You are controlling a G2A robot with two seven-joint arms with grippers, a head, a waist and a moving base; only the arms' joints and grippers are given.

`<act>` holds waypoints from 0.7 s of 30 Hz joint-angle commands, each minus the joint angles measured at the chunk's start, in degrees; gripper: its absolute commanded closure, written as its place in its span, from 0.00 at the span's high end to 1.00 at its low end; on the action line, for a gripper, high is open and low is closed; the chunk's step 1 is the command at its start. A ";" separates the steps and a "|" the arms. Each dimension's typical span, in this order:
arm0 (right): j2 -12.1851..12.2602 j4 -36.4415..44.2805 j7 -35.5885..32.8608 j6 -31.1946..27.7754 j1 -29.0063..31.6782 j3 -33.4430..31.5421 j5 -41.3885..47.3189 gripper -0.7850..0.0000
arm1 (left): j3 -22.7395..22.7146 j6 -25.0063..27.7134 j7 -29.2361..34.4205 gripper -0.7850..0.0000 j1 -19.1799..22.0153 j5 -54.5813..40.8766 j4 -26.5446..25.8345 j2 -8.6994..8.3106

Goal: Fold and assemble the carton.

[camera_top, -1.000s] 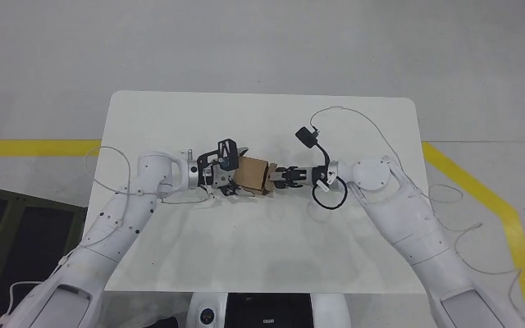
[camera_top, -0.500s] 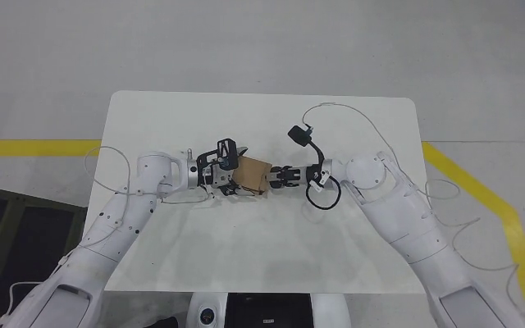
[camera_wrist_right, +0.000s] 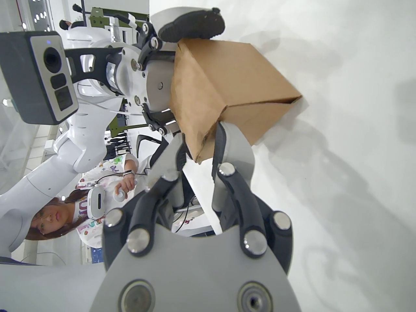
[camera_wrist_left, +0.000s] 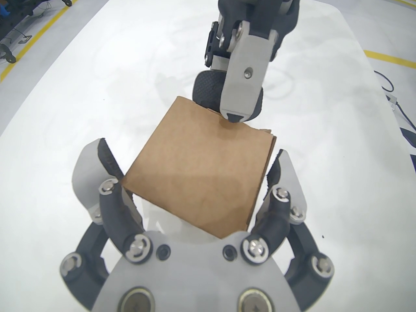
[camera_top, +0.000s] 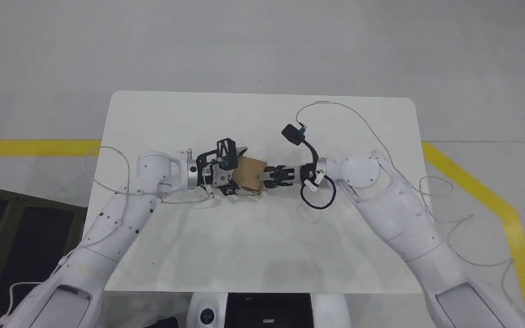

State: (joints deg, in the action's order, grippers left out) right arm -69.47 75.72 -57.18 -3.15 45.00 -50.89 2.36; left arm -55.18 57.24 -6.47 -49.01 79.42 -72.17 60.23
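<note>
Grey shop floor with a yellow stripe (camera_top: 49, 148) running past, and a white bench (camera_top: 164, 254) parked in the middle of it. The carton (camera_top: 250, 174) is about mid-bench, a bit left of centre, between the 2 arms.

The left arm (camera_top: 156, 176) comes in from the left. Its jaws are wide open around the carton's left end, 1 finger on each of 2 opposite sides, so that end sits loosely. The right arm (camera_top: 373, 174) comes in from the right, and its jaws are closed on the cardboard edge at the carton's right end, 1 pad over it and 1 under. The box is upright with its base facing down at the bench. I can't tell if the base touches the surface or hangs above it.

My read is that this is mid-fold. 1 side stays open around the body so the other can bend or tuck that end panel without the whole thing skating away. The walls look squared up into a box shape, so I'd guess it's well along, with the right end left to close. It's thin cardboard, so too hard a pinch could crease it, and if the right grip slips the box just rotates.
</note>
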 commanded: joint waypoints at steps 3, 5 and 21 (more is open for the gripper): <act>0.58 0.02 -0.15 -0.24 1.31 -1.89 0.25 0.24 | -0.42 0.24 -0.16 1.00 0.03 -0.79 0.78 -0.04; 1.01 0.29 -0.05 -0.29 2.24 -3.26 0.19 0.27 | -0.76 0.76 -0.26 1.00 0.14 -1.60 1.27 -0.08; 3.26 1.29 2.33 -13.41 7.43 -12.86 4.36 1.00 | -1.85 0.76 0.17 1.00 0.25 -18.16 -2.61 -5.44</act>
State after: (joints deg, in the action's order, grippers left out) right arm -66.23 77.38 -55.01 -15.18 52.48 -63.49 6.26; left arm -56.51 58.00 -6.63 -48.90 62.43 -74.62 55.30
